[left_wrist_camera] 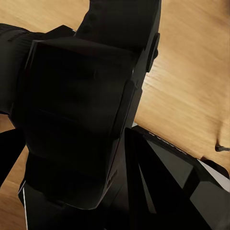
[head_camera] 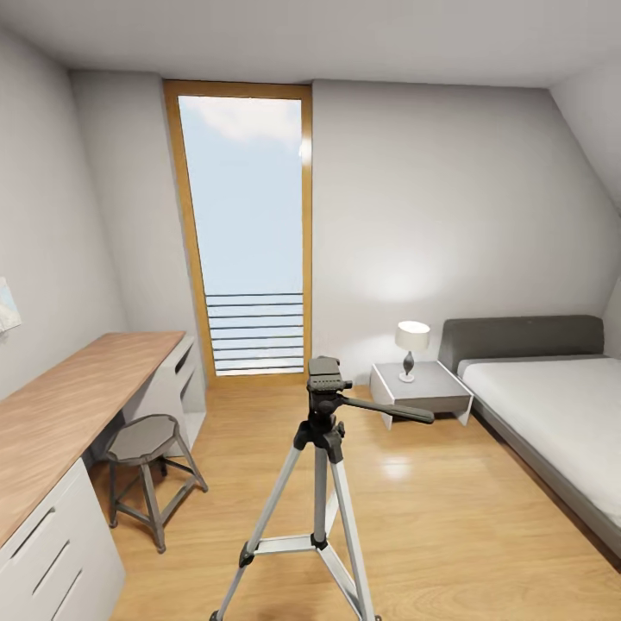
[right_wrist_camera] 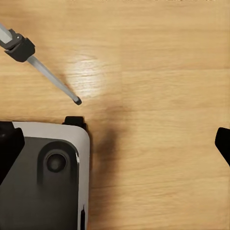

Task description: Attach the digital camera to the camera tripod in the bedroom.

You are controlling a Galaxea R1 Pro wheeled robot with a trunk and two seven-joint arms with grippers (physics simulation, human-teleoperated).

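The camera tripod (head_camera: 322,483) stands on the wood floor straight ahead in the bedroom, silver legs spread, its black head (head_camera: 325,379) bare on top and the pan handle pointing right. In the left wrist view a chunky black body, the digital camera (left_wrist_camera: 76,115), sits right in front of the lens, and my left gripper appears shut on it; its fingers blend into the black. My right gripper (right_wrist_camera: 116,143) hangs open over the floor with nothing between its fingertips (right_wrist_camera: 223,143). One tripod leg (right_wrist_camera: 48,74) ends near it.
A long wooden desk (head_camera: 69,405) runs along the left wall, with a round grey stool (head_camera: 147,448) beside it. A nightstand (head_camera: 423,390) with a lamp and a low bed (head_camera: 552,414) stand at the right. My own base (right_wrist_camera: 43,177) is close to the tripod's foot.
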